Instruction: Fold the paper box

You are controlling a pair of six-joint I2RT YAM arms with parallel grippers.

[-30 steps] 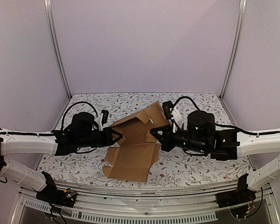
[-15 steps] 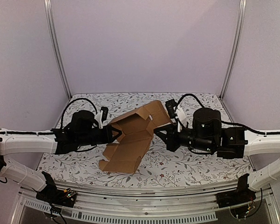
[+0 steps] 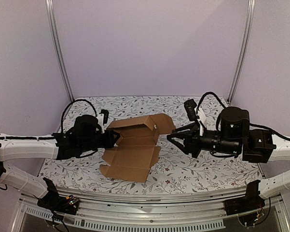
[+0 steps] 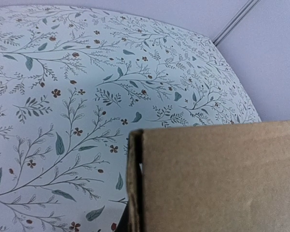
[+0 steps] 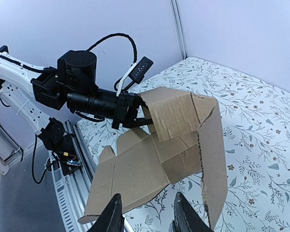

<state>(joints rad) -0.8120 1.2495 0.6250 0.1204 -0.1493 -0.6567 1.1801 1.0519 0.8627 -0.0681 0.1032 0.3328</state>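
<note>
The paper box [image 3: 135, 150] is a brown cardboard sheet, partly folded. Its near panel hangs above the table and its far flaps stand up. My left gripper [image 3: 117, 138] is shut on the box's left edge. In the left wrist view the cardboard [image 4: 217, 179] fills the lower right and hides the fingers. My right gripper [image 3: 172, 138] is open and empty, just right of the box and not touching it. In the right wrist view the right gripper [image 5: 147, 220] sits at the bottom, with the box [image 5: 159, 145] ahead of it and the left gripper [image 5: 135, 113] holding the far flap.
The floral-patterned table [image 3: 193, 164] is enclosed by pale walls with metal posts [image 3: 60, 63] at the back corners. A metal rail [image 3: 149, 215] runs along the near edge. Both arm bases stand at the front corners.
My right gripper has let go of the box and drawn back to the right. The box is still held above the table. My left gripper still holds its left edge.
</note>
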